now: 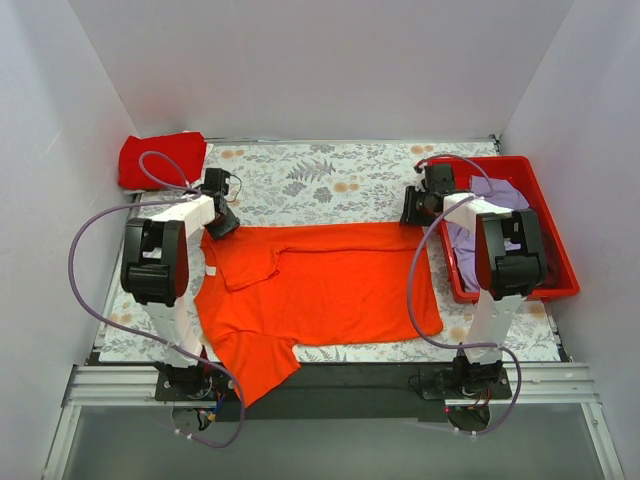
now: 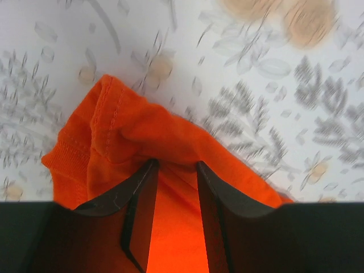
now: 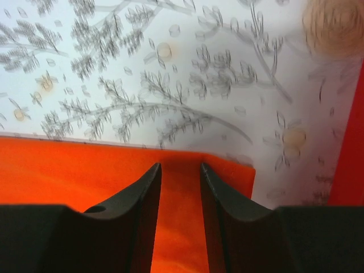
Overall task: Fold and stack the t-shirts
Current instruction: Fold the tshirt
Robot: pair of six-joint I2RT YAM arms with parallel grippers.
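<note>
Left gripper pinches a bunched edge of the bright orange cloth t-shirt, spread across mid-frame. Right gripper sits narrow-jawed at its hem corner, grip unclear. Pale lavender tee lies in the rigid red plastic bin at the right, half hidden by the arm.

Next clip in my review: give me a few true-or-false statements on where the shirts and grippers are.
1. The bright orange cloth t-shirt lies spread on the floral table cover. True.
2. The pale lavender t-shirt sits at the table's far left corner. False: it is in the rigid red plastic bin; the deeper red t-shirt sits there.
3. The left gripper pinches bunched orange cloth. True.
4. The right gripper reaches into the bin. False: it is at the orange shirt's far right corner.
</note>
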